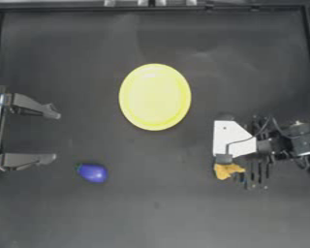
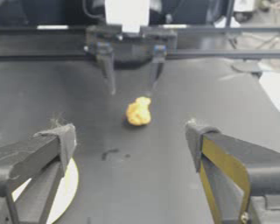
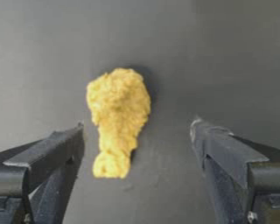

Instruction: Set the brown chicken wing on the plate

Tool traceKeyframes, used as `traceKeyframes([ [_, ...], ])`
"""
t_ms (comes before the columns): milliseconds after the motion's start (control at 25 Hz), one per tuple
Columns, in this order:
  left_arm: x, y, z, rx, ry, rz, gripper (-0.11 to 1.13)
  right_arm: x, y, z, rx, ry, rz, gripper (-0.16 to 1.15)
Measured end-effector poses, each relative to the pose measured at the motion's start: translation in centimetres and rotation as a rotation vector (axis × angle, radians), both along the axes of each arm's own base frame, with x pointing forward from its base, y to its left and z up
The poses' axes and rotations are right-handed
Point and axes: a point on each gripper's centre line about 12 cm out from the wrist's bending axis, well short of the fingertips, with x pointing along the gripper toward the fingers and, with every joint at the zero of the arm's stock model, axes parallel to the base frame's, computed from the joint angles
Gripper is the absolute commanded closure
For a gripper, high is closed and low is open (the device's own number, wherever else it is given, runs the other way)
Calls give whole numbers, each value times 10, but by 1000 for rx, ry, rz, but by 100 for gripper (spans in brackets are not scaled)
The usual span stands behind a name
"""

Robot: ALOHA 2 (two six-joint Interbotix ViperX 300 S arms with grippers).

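Meanwhile the plate [image 1: 154,97] holds nothing; right end effector [image 3: 136,131], jaws apart, flanks the brown chicken wing [image 3: 117,119].

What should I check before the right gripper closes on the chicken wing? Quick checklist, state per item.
1. Right gripper open: ok, both fingers spread wide in its wrist view.
2. Brown chicken wing between the fingers: ok, it lies on the table inside the gap, nearer one finger.
3. Gripper low enough to grasp: cannot tell, height above the table is unclear from these views.
4. Plate free to receive: ok, nothing lies on it.
5. Path to the plate: ok, the blue egg-shaped object sits far off toward the left side.
6. Left gripper out of the way: ok, open and drawn back at the left edge.
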Motion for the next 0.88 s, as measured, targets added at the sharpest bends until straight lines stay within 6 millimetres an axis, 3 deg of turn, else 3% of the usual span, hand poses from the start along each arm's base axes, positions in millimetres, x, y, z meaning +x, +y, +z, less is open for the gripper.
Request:
traceKeyframes([
  [880, -2, 2, 1, -20, -1, 13, -1, 8, 7, -45, 27, 64, -18, -1],
])
